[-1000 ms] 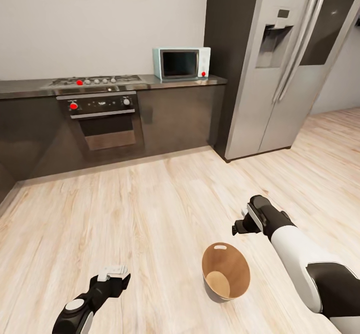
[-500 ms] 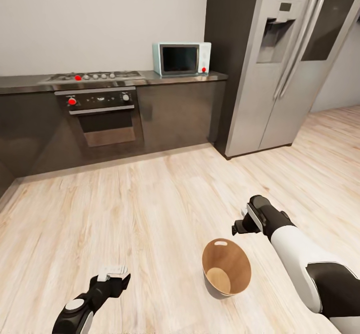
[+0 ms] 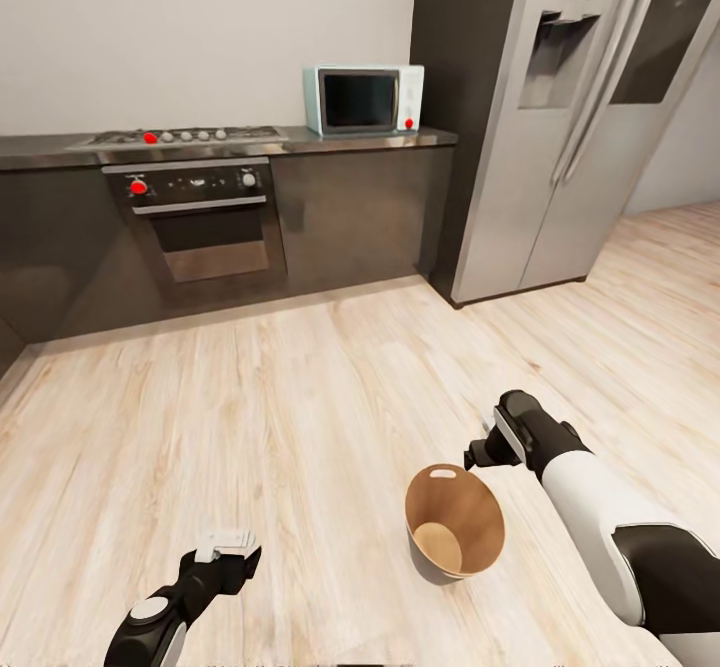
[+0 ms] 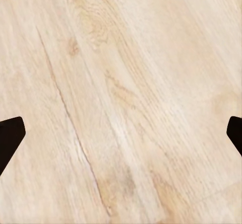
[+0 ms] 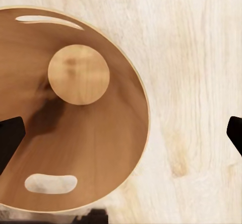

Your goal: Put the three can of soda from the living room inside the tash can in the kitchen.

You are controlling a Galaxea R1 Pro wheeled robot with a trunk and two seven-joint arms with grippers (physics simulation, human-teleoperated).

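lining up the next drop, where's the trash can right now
In the head view the trash can stands on the wood floor, low and right of centre, just below the right claw and well short of the fridge.

Open wood floor point(image 3: 300, 417) surrounds the tash can point(image 3: 455, 520); cabinets point(image 3: 350, 227) and fridge point(image 3: 560, 117) stand well apart.

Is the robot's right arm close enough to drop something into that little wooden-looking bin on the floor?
Probably yes. The right gripper hangs just beyond the trash can's rim, its camera looks into the open, empty inside, and nothing stands between them. It holds nothing, though.
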